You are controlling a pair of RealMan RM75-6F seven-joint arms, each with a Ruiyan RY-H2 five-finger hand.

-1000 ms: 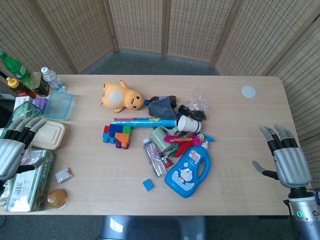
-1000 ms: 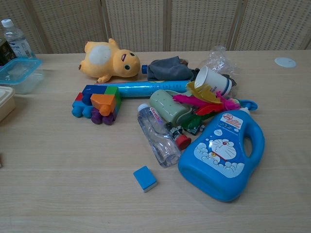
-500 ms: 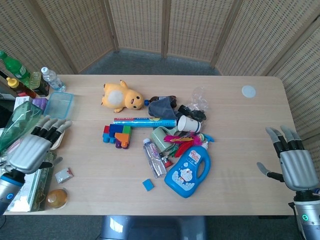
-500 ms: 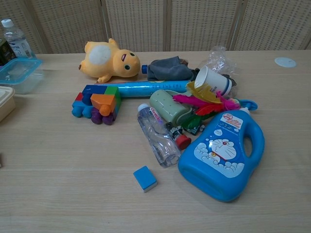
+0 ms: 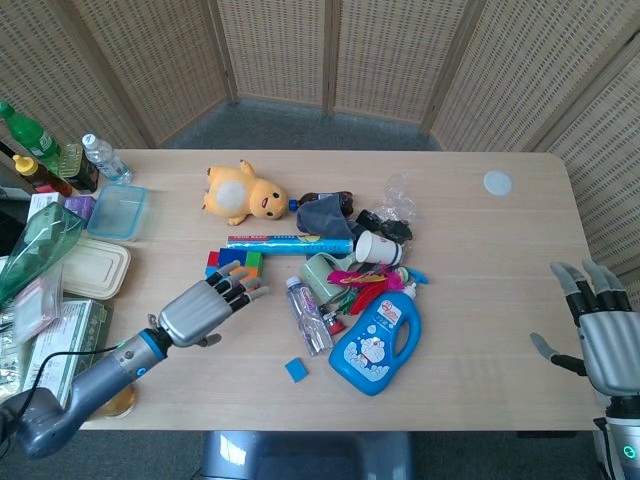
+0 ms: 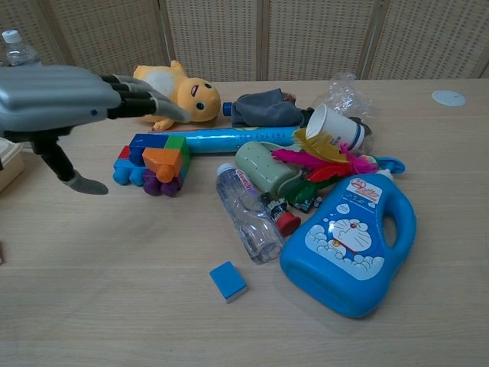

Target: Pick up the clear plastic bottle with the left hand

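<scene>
The clear plastic bottle (image 5: 309, 315) (image 6: 249, 215) lies on its side in the middle of the table, white cap pointing away, uncrushed, between a green cup and a small blue cube. My left hand (image 5: 206, 308) (image 6: 63, 98) hovers open to the left of the bottle, fingers stretched toward it, above the toy blocks (image 5: 234, 270) (image 6: 153, 163), holding nothing. My right hand (image 5: 600, 335) stays open off the table's right edge, fingers spread.
A blue detergent jug (image 5: 377, 338) (image 6: 351, 244) lies right of the bottle, touching a heap of feathers, a paper cup (image 6: 335, 128) and a green cup (image 6: 264, 170). A yellow plush (image 5: 240, 194), a blue tube (image 6: 221, 138) and a small blue cube (image 6: 228, 280) are nearby. Containers and bottles line the left edge.
My left hand has swung from the table's left edge rightward over the table, to near the toy blocks, and now shows in the chest view. The right hand has drifted slightly lower and right.
</scene>
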